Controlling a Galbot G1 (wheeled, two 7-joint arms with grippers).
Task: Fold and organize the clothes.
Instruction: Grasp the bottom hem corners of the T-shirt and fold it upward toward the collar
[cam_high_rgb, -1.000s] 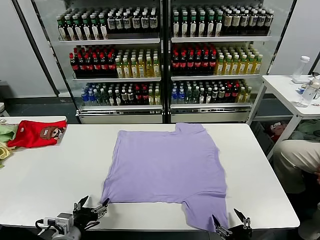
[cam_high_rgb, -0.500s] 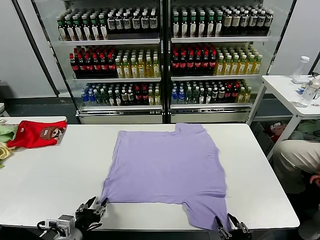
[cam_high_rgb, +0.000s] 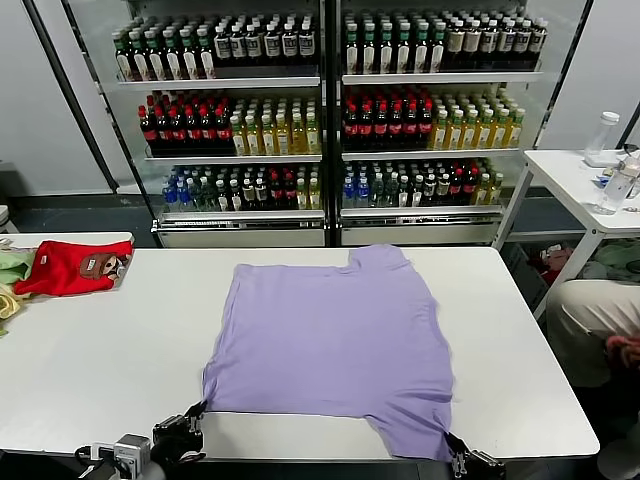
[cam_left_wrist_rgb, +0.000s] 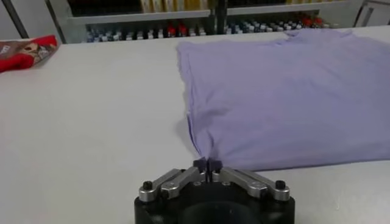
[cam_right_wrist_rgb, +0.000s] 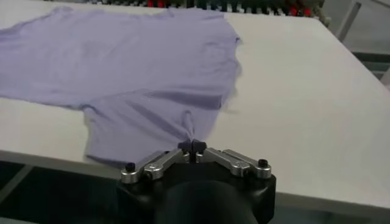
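The clothes, a lavender T-shirt, lie spread flat on the white table with a plain side up and no print showing. My left gripper is at the table's front edge, shut on the shirt's near left corner. In the left wrist view the left gripper pinches a small peak of the T-shirt. My right gripper is at the front right, shut on the edge of the near sleeve. The right wrist view shows the right gripper pinching a fold of the T-shirt.
A red garment with a brown print lies at the table's far left, beside green and yellow garments. Drink coolers stand behind the table. A small white side table with bottles and a seated person are on the right.
Both grippers have gone from open to shut, closing on the shirt's near edge. The left one took the hem corner, the right one the sleeve edge. The cloth has puckered slightly at both pinches.
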